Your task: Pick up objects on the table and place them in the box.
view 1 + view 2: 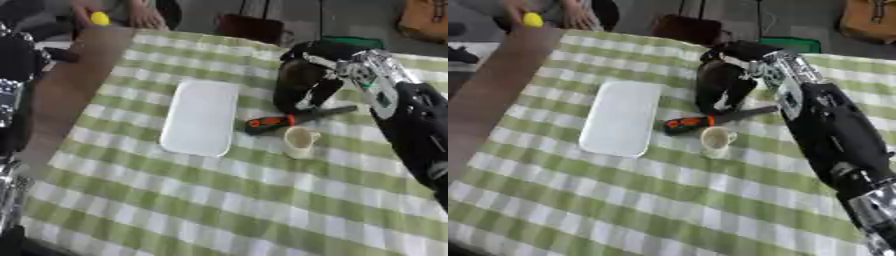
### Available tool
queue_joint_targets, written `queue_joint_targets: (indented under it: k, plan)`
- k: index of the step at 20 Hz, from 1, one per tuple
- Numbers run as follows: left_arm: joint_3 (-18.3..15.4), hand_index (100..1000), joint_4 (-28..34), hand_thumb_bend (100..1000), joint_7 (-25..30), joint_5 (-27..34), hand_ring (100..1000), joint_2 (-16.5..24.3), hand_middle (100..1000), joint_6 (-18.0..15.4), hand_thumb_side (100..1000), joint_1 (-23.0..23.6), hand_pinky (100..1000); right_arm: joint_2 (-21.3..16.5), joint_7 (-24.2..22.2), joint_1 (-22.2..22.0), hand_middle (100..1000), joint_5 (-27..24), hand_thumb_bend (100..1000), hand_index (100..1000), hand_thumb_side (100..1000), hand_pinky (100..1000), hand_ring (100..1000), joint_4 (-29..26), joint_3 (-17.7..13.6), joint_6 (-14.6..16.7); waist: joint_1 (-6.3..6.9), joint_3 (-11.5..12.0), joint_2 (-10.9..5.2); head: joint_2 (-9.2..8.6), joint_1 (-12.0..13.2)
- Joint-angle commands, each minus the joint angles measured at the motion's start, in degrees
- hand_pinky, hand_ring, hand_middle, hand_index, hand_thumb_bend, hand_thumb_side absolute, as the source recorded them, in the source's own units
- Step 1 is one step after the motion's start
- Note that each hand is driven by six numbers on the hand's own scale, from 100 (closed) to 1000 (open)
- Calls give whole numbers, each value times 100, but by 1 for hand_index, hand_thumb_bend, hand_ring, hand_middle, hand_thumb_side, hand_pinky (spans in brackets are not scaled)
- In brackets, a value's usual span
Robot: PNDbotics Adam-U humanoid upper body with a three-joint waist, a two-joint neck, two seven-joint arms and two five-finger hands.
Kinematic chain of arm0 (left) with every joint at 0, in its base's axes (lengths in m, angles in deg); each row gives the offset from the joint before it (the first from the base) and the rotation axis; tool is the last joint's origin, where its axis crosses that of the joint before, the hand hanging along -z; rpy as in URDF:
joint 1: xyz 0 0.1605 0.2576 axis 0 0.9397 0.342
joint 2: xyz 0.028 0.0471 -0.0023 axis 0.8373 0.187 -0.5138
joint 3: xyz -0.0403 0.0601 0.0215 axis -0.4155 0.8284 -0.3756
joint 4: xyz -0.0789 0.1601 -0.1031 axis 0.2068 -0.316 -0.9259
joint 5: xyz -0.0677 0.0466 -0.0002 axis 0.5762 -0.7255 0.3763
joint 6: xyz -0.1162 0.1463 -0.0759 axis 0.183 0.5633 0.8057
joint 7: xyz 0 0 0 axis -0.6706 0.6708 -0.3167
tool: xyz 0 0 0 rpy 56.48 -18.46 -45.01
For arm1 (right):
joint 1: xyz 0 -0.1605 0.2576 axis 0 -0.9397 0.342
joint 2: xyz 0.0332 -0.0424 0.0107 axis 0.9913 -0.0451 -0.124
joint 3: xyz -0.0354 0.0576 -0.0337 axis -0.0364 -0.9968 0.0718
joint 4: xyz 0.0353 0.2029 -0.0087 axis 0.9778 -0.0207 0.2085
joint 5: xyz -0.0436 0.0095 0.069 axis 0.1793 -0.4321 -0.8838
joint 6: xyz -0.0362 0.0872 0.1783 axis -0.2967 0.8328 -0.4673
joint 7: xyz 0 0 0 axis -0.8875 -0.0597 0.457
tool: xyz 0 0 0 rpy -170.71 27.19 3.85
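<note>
Tablecloth [219, 200]: green-and-white check, covers the table from its near edge to its far edge; bare cloth lies nearest the camera.
Right arm [833, 135]: black with silver joints, enters from the table's right edge and reaches toward its far middle.
Box [201, 117]: white, shallow, rounded oblong lying left of the table's middle; nothing shows inside it.
Right hand [302, 87]: dark, fingers pointing down just beyond the handled tool; whether they are open or closed on anything cannot be told.
Left hand: only partly seen, dark with silver parts, at the left edge.
Tool [293, 119]: orange-and-black handle with a dark shaft, lying just right of the box, on the near side of the right hand.
Cup [299, 141]: small, cream, upright, just beside the tool on its near side.
Step in hand (judged): taking hold of an item to the right of the box; which item cannot be told. Done well, the fingers should close around it, lift straight, then carry left over the box.
Obstacles: the cup stands close enough to be knocked during the grasp.
Surroundings: a dark brown object [249, 27] and a green object [354, 41] sit beyond the far edge.
</note>
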Motion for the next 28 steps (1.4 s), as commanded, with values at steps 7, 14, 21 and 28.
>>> queue_joint_targets:
  k: [7, 14, 21, 28]
  plan:
    - [-20, 855, 94, 541, -17, 0, 779, 69, 901, -3, 765, -68, 623, -142, 382, -10, 799, -309, 628, 888, 363, 231, 481, -203, -40, -42, 19, -32, -131, -93, 11]
    - [-14, 855, 66, 538, -18, 4, 779, 78, 901, -1, 768, -64, 623, -189, 372, -46, 767, -775, 634, 872, 307, 198, 447, -649, 22, -20, 24, -87, -161, -114, 12]
    - [-25, 855, 65, 537, -33, 9, 778, 82, 900, 1, 767, -58, 623, -208, 470, -74, 742, -1081, 580, 853, 205, 156, 409, -972, 91, -128, 44, -102, -184, -130, 11]
    - [-5, 855, 107, 542, -17, 24, 778, 76, 899, -5, 763, -82, 624, -149, 472, 60, 739, -1339, 549, 850, 194, 143, 398, -1496, 303, -35, 16, -60, -218, -123, -10]
